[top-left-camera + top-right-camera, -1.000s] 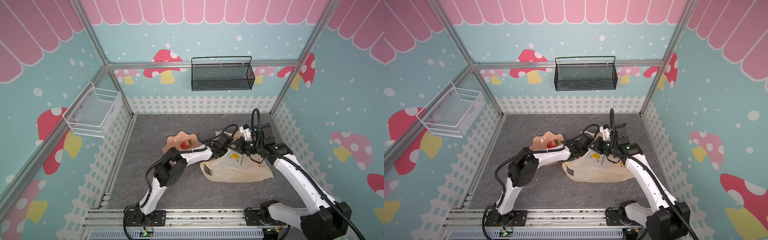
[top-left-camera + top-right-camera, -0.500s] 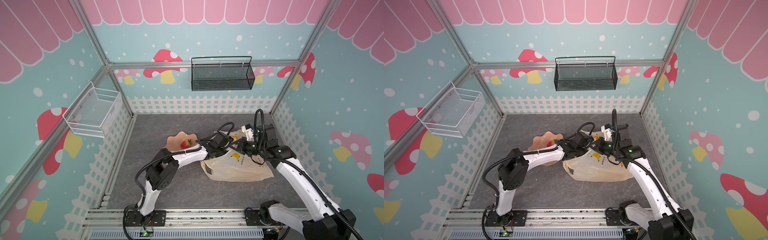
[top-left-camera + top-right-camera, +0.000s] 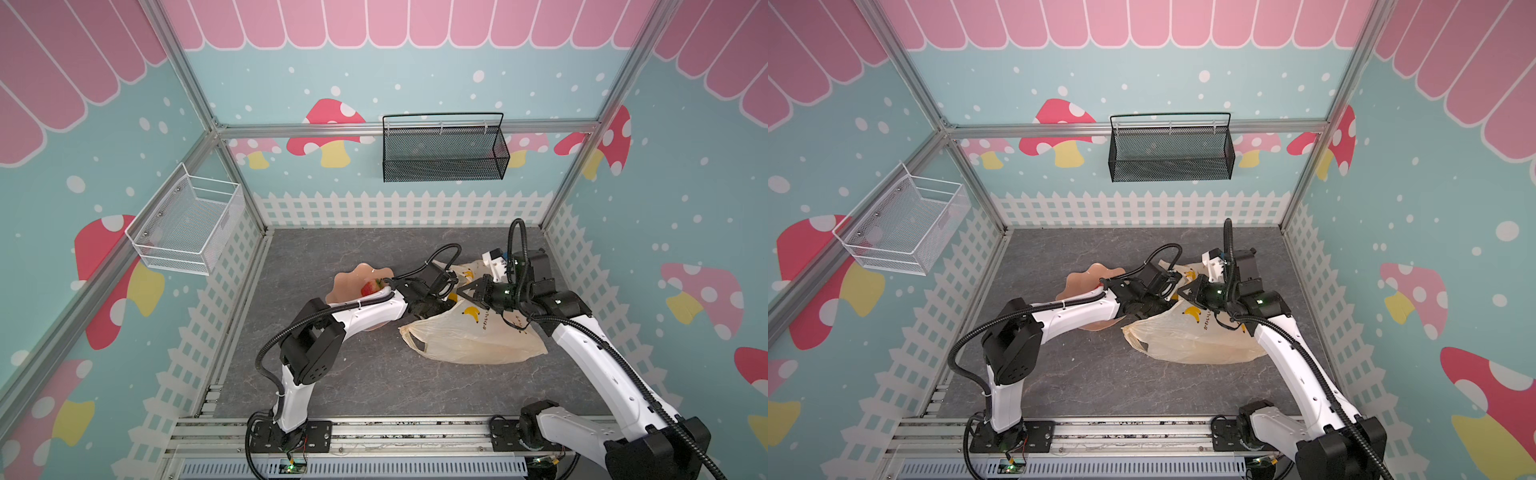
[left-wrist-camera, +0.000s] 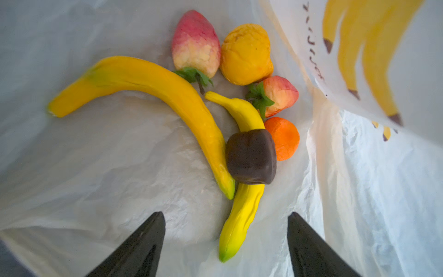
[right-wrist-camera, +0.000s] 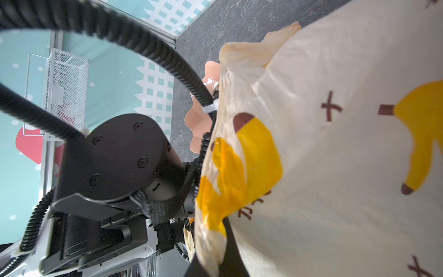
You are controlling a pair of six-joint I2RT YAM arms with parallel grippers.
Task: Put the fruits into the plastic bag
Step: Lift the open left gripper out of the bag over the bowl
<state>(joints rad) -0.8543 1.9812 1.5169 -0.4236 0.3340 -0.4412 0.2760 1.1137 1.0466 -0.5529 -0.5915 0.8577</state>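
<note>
The cream plastic bag (image 3: 473, 336) (image 3: 1200, 340) lies right of centre, its mouth lifted. My right gripper (image 5: 215, 254) is shut on the bag's rim and holds it up, as a top view shows (image 3: 463, 293). My left gripper (image 4: 225, 215) reaches into the mouth, open and empty. Several fruits lie inside: a long banana (image 4: 153, 91), a small banana (image 4: 242, 215), two strawberries (image 4: 195, 45) (image 4: 280, 94), a pear (image 4: 245, 54), an orange (image 4: 285, 138) and a dark piece (image 4: 250, 156). One strawberry (image 3: 370, 287) sits on the pink dish (image 3: 349, 282).
A black mesh basket (image 3: 442, 153) hangs on the back wall and a white wire basket (image 3: 187, 228) on the left wall. The left arm's forearm (image 3: 365, 311) crosses over the dish. White fence walls close in the grey floor.
The left arm's elbow has swung left while its gripper stayed in the bag's mouth. The right gripper keeps its hold on the rim.
</note>
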